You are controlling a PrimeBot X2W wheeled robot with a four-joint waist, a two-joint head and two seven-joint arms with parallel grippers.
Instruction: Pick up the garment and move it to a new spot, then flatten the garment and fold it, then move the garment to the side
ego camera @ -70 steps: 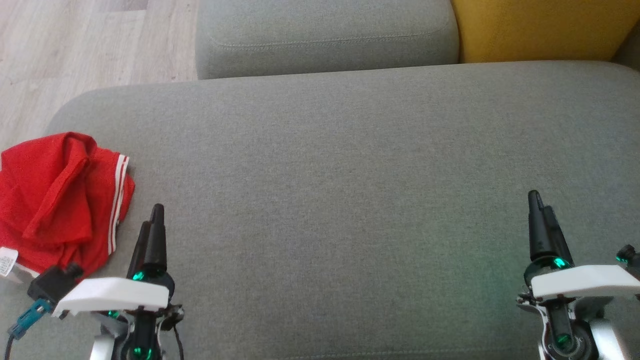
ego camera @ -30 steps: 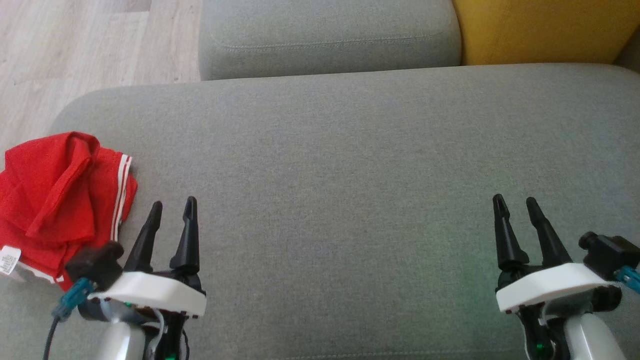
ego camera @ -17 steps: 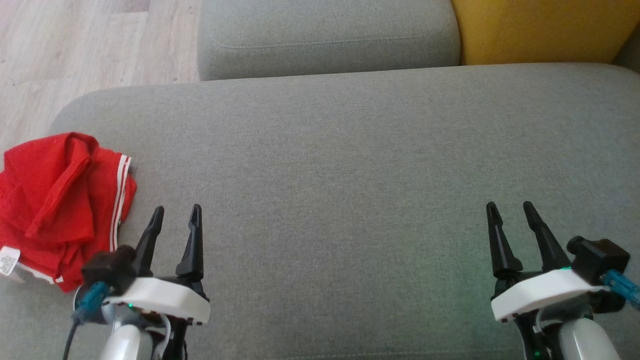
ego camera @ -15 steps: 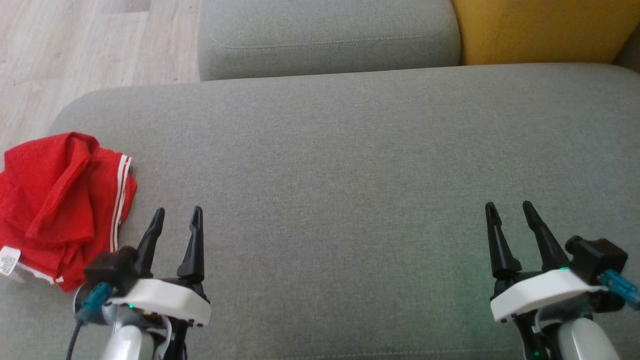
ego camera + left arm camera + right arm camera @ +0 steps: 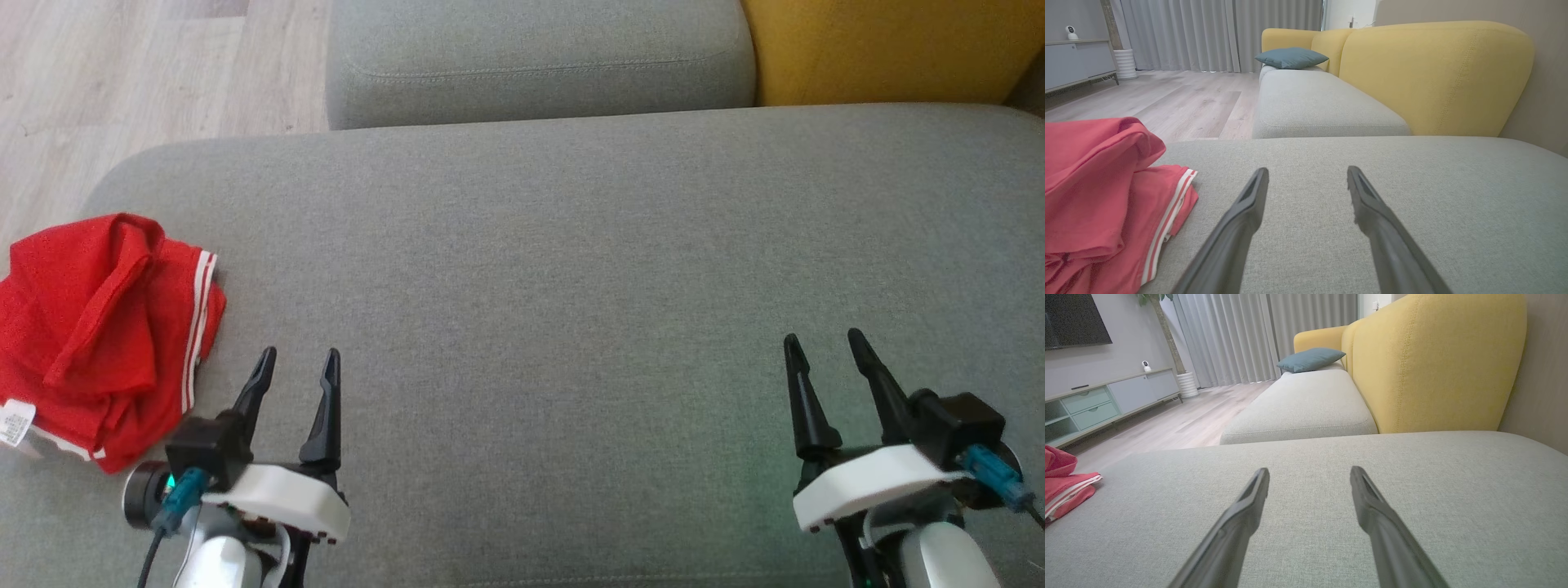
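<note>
the red garment (image 5: pixel 106 327) is lying crumpled at the left end of the grey seat (image 5: pixel 571 269), near its rounded corner. its left part is being cut off by the edge of the head view, so its full shape is not showing. folds are hiding most of it. a white-striped hem (image 5: pixel 196 327) is running down its right side, and a white tag (image 5: pixel 15 422) is sticking out at the near side, its print too small to read. the left gripper (image 5: pixel 299 354) is sitting just right of the garment, apart from it, its fingers spread and holding nothing. the right gripper (image 5: pixel 822 337) is sitting well apart, toward the seat's right side, its fingers also spread and empty. whether either gripper's fingers are touching the seat is hard to tell. both arms are being cut off by the bottom edge. in the left wrist view the garment is running off the left and bottom edges. a yellow backrest (image 5: pixel 882 49) is rising behind the seat.
</note>
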